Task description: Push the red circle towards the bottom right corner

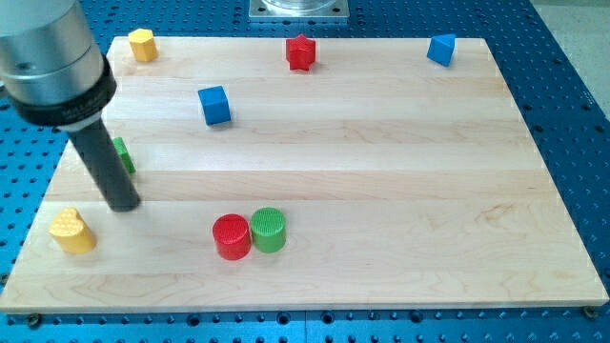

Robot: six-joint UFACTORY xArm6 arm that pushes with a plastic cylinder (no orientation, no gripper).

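The red circle (232, 236) sits low on the wooden board (381, 171), left of centre. A green circle (269, 229) touches its right side. My tip (124, 203) rests on the board well to the left of the red circle and slightly higher in the view, apart from it. The rod rises up and left to the arm's grey body at the view's top left.
A yellow heart-shaped block (71, 231) lies below-left of my tip. A green block (122, 154) is partly hidden behind the rod. A blue cube (215, 105), yellow block (142, 44), red star (301, 51) and blue triangle (441, 49) lie higher up.
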